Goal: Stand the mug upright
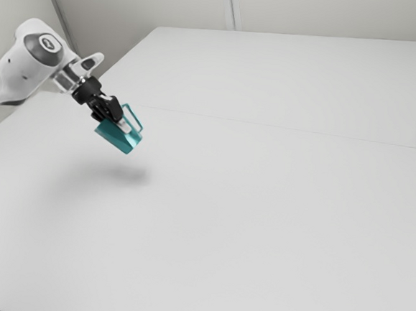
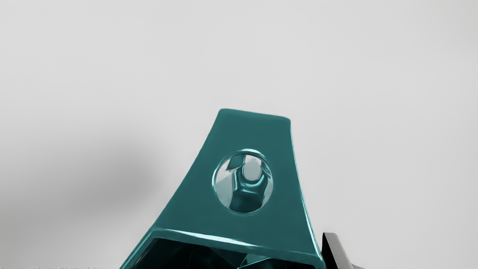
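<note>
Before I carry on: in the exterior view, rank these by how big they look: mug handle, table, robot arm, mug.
1. Table
2. Robot arm
3. Mug
4. Mug handle

Toward the exterior view's left, the mug (image 1: 114, 136) is in the tool (image 1: 122, 126), above the surface (image 1: 260, 224). Its handle (image 1: 134, 116) faces the exterior view's right. Behind the surface is a wall (image 1: 320, 13).

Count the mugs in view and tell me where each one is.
1. The teal mug is tilted in the grip of the black gripper, raised above the white table, toward the exterior view's left.
</note>
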You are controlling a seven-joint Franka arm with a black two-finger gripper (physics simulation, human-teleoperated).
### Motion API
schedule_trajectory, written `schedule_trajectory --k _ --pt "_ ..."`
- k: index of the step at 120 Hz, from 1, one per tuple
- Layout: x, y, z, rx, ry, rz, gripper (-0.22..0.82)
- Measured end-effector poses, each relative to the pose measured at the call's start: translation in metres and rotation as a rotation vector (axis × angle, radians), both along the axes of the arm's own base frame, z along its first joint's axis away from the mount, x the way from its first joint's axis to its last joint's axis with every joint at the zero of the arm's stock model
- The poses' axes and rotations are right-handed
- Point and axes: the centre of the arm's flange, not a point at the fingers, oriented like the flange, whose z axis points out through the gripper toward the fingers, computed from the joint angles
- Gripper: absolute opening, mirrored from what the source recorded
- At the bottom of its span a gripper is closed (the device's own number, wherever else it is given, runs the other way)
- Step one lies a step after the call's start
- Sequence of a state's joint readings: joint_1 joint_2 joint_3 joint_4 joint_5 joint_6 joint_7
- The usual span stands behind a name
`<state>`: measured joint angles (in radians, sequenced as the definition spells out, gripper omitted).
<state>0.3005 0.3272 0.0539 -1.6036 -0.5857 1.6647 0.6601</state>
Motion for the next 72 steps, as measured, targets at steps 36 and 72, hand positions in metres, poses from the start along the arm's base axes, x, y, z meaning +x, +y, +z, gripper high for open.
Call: schedule_trajectory --k 36,72 --pt "-0.008 -0.061 0.025 0.266 0.048 -0.09 -0.17" --pt "-0.022 -0.114 0.03 0.466 0.114 -0.093 -0.18"
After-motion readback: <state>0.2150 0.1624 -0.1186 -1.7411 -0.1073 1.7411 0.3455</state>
